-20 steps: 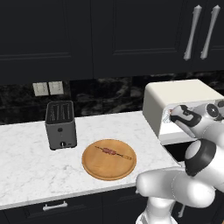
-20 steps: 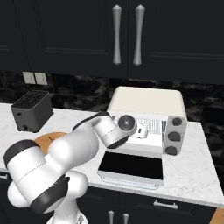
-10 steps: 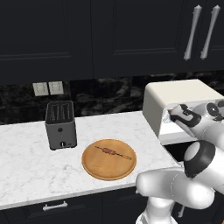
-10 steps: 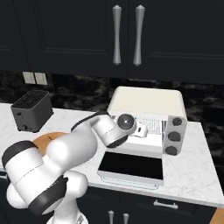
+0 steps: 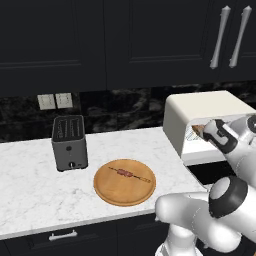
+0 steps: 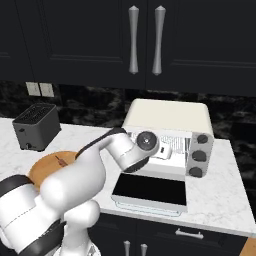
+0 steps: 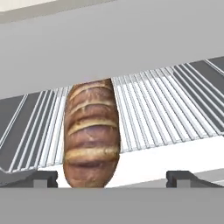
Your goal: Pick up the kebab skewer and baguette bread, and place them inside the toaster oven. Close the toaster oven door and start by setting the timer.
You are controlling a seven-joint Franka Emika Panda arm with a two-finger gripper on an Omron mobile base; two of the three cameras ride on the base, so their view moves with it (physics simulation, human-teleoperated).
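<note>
The baguette bread point(image 7: 91, 133) lies lengthwise on the wire rack point(image 7: 162, 111) inside the toaster oven point(image 5: 210, 107). My gripper point(image 7: 111, 179) is open, and its fingertips point(image 7: 183, 177) stand wide on either side of the loaf's near end. From the base views the gripper point(image 6: 166, 149) reaches into the oven's mouth point(image 5: 201, 131). The toaster oven door point(image 6: 148, 190) hangs open, folded down flat in front. The kebab skewer point(image 5: 129, 173) rests on the round wooden plate point(image 5: 125, 192), left of the oven.
A dark grey slot toaster point(image 5: 69, 142) stands on the marble counter point(image 5: 30, 195) at the left. Dark knobs point(image 6: 199, 155) line the oven's right side. Dark cabinets with silver handles point(image 6: 145, 40) hang above.
The jaws have opened wide and let go of the baguette, which now lies on the rack. The arm has drawn back a little from the oven.
</note>
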